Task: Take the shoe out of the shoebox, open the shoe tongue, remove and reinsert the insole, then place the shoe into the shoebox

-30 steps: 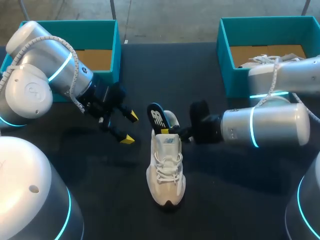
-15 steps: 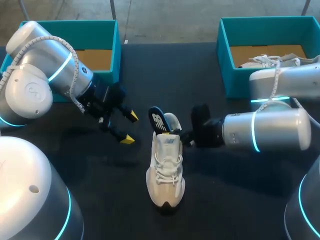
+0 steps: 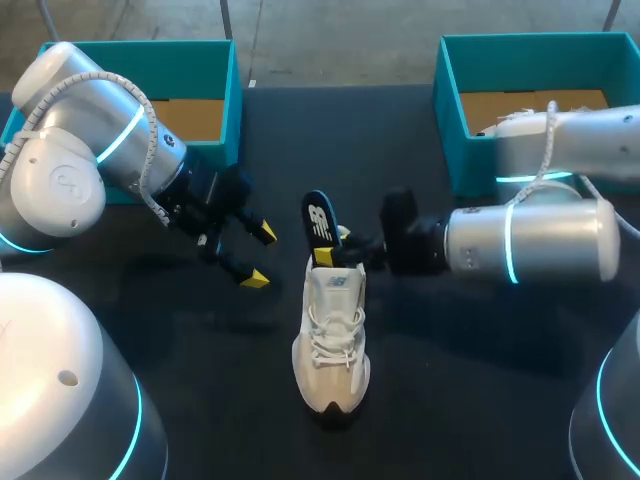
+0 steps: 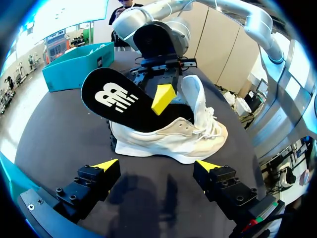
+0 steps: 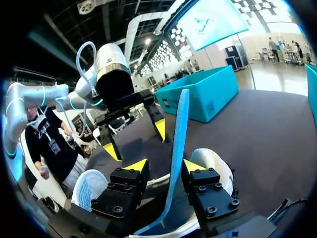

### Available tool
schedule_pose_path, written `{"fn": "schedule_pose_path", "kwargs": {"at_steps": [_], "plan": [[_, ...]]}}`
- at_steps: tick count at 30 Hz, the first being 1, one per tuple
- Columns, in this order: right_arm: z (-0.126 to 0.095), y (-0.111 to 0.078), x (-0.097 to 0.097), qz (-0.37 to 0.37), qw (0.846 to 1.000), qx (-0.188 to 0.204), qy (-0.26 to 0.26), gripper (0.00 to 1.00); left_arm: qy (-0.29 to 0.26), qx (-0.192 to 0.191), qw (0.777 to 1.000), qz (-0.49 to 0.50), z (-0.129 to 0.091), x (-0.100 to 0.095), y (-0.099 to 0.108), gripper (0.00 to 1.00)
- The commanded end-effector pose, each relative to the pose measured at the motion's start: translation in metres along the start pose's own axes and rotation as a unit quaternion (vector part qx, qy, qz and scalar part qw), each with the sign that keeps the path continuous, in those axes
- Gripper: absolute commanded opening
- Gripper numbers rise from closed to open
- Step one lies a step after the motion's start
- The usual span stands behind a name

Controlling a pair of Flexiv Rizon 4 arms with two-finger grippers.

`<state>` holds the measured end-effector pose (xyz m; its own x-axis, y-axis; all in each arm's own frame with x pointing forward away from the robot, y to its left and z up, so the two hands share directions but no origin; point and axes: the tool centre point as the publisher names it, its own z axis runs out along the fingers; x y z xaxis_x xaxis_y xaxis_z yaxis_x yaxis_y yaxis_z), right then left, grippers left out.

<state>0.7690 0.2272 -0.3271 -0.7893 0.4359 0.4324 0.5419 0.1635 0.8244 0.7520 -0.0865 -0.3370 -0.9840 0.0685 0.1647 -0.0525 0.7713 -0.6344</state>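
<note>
- Left gripper (image 3: 259, 255): fingers spread, empty, near the shoe's heel.
- Shoe (image 3: 332, 340): on the table between the arms, out of its box.
- Insole (image 3: 319, 226): dark, standing half out of the heel opening.
- Right gripper (image 5: 161, 167): part open around the insole.
- Step, as judged: insole removal. The next move calls for lifting it clear.
- Hidden: the insole's lower end. The right shoebox (image 3: 452, 110) contents are partly behind the arm.
</note>
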Motion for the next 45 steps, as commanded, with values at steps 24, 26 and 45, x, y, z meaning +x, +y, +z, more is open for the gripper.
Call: {"fn": "schedule_pose_path", "kwargs": {"at_steps": [24, 26, 45], "plan": [[0.013, 0.051, -0.013, -0.013, 0.946, -0.092, 0.311, 0.0, 0.0, -0.001, 1.0, 0.0, 0.0, 0.0, 0.0, 1.0], [0.015, 0.056, -0.014, -0.018, 0.946, -0.089, 0.312, 0.0, 0.0, -0.001, 1.0, 0.0, 0.0, 0.0, 0.0, 1.0], [0.017, 0.051, -0.021, -0.008, 0.953, -0.053, 0.299, 0.22, 0.0, -0.001, 1.0, 0.0, 0.0, 0.0, 0.0, 1.0]]}}
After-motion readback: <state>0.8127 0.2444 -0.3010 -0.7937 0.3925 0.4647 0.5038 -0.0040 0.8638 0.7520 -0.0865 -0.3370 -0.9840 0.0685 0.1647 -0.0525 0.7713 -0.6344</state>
